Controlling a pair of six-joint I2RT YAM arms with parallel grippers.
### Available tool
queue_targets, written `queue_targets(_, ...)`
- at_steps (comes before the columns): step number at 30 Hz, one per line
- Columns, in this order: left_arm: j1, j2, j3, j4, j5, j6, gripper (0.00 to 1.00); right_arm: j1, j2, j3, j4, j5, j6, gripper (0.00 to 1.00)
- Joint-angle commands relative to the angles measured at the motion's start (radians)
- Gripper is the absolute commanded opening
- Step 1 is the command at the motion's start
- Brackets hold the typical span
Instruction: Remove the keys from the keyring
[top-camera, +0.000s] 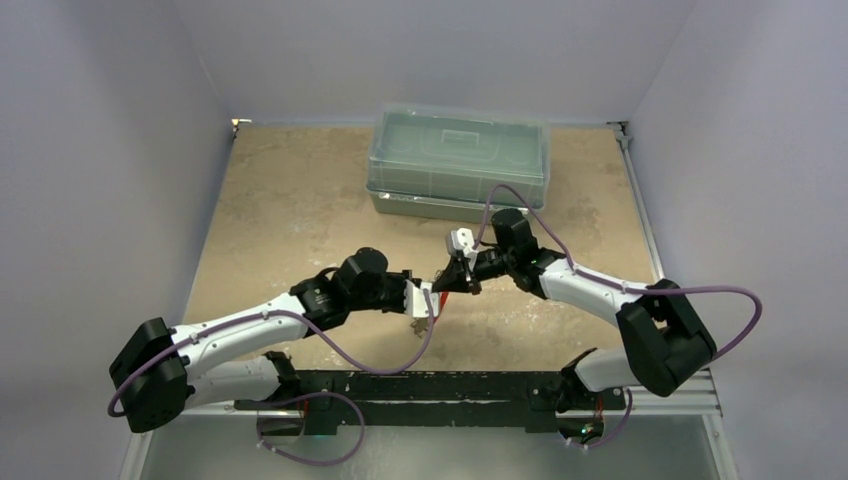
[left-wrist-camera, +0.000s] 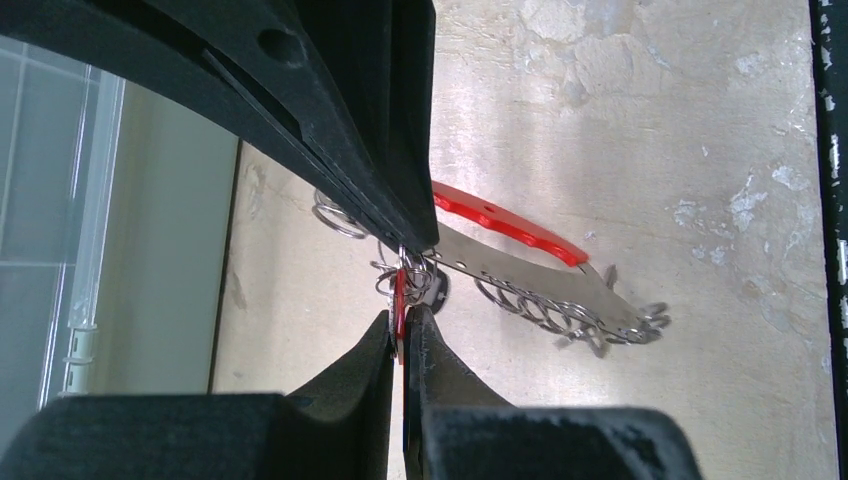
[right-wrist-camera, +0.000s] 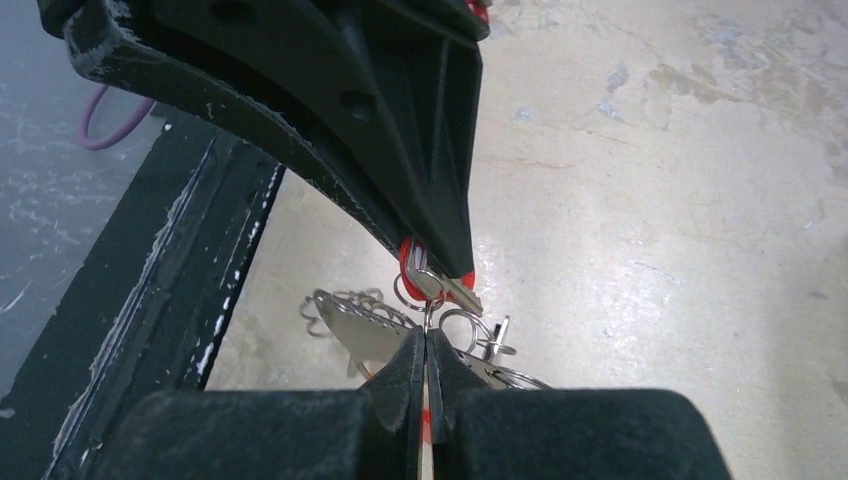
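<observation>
The keyring (left-wrist-camera: 530, 285), a pale crescent plate with a red outer edge, hangs between the two claws over the near middle of the table (top-camera: 290, 220); whether it touches the surface cannot be told. A row of small wire loops (left-wrist-camera: 545, 312) runs along its inner edge out to the free tip, which points away from both claws. Near its middle sit the keys. The red key (left-wrist-camera: 400, 300) is pinched edge-on between the fingers of the left claw (left-wrist-camera: 402, 325), which is closed tight on it. In the right wrist view a silver key (right-wrist-camera: 448, 290) lies just under that same claw's tip, beside the red head, with thin rings tangled around it. The right claw (right-wrist-camera: 427, 340) is closed too, its fingers pressed together on a thin wire ring near the keyring's middle: a thin wire comes up out of the tips and a strip of red shows in the slit between them. In the overhead view the two claws meet tip to tip, the left arm reaching in from the left and the right arm from the right. A clear lidded box (top-camera: 460, 160) stands well apart at the far edge of the table. The black rail (top-camera: 420, 385) carrying the arm bases runs along the near edge.
</observation>
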Motion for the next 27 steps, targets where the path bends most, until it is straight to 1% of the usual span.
queue_targets(1,0.008,-0.019,-0.009,0.008,-0.004,0.005,0.0,-0.022,-0.015,-0.007,0.126,-0.051,0.104,0.0)
queue_targets(11,0.008,-0.015,-0.041,0.0,-0.024,0.015,0.0,-0.034,-0.006,-0.032,0.301,-0.049,0.244,0.0)
queue_targets(27,0.007,0.052,-0.083,0.054,-0.005,0.011,0.0,-0.035,-0.002,-0.069,0.418,-0.037,0.342,0.0)
